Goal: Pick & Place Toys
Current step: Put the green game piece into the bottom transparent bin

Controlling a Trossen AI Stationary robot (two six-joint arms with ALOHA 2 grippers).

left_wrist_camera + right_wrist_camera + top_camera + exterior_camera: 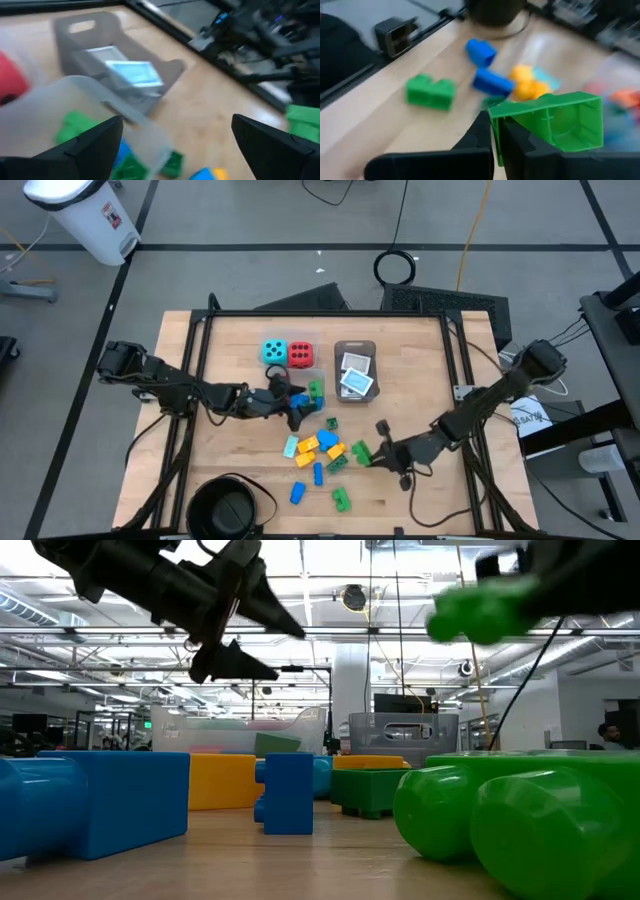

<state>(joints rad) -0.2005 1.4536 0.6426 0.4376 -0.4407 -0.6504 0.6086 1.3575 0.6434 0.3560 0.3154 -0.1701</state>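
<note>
Bright overhead ceiling lights; both wrist views motion-blurred.

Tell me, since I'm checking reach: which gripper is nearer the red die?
Left. The left gripper hangs open over the clear tub just below the red die; the right gripper, shut on a green brick, is farther off toward the table's front.

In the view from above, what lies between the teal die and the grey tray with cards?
High view: only the red foam die lies between the teal foam die and the grey plastic tray.
</note>
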